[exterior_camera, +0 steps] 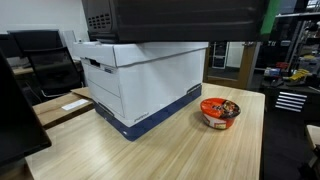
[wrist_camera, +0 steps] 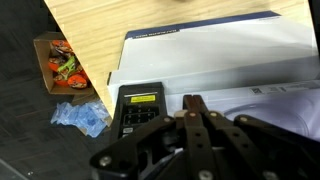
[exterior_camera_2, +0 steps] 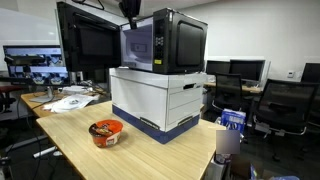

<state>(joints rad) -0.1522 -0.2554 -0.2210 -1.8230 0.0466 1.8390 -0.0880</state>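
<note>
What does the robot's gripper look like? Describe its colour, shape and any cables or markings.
The black gripper has a broad dark body with jointed link bars that narrow into two slim fingers, whose tips look slightly reddish-brown. No cables, labels or markings show on it.

Microwave (exterior_camera: 170, 18) top beyond the upper edge — claw (wrist_camera: 193, 103) base below the frame — cardboard box (wrist_camera: 40, 55) contents indistinct.

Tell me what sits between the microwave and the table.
A white box with a blue base: the microwave stands on it, and it rests on the table. Both exterior views show this.
</note>
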